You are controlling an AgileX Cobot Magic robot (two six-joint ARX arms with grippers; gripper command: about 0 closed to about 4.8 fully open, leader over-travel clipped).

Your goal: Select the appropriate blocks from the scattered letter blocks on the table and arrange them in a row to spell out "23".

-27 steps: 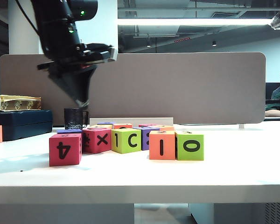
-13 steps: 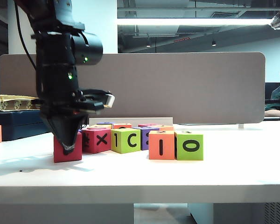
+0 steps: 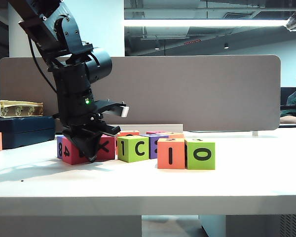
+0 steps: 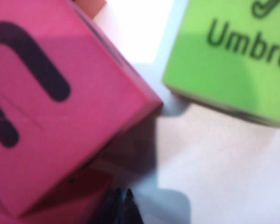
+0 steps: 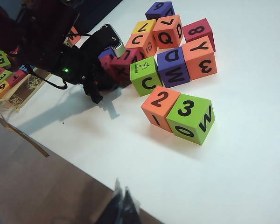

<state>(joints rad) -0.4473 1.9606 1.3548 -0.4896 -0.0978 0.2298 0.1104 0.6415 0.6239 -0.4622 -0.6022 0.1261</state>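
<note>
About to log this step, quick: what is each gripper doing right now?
Left gripper: shut, empty, tips down at the table beside the red blocks.
Right gripper: shut, empty, hanging above the table away from the blocks.

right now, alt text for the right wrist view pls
An orange block showing 2 on top and a lime-green block showing 3 sit side by side on the white table, spelling 23. Behind them lies a cluster of colored letter blocks, where the shut left gripper reaches down. The shut right gripper hangs nearer the camera.
</note>
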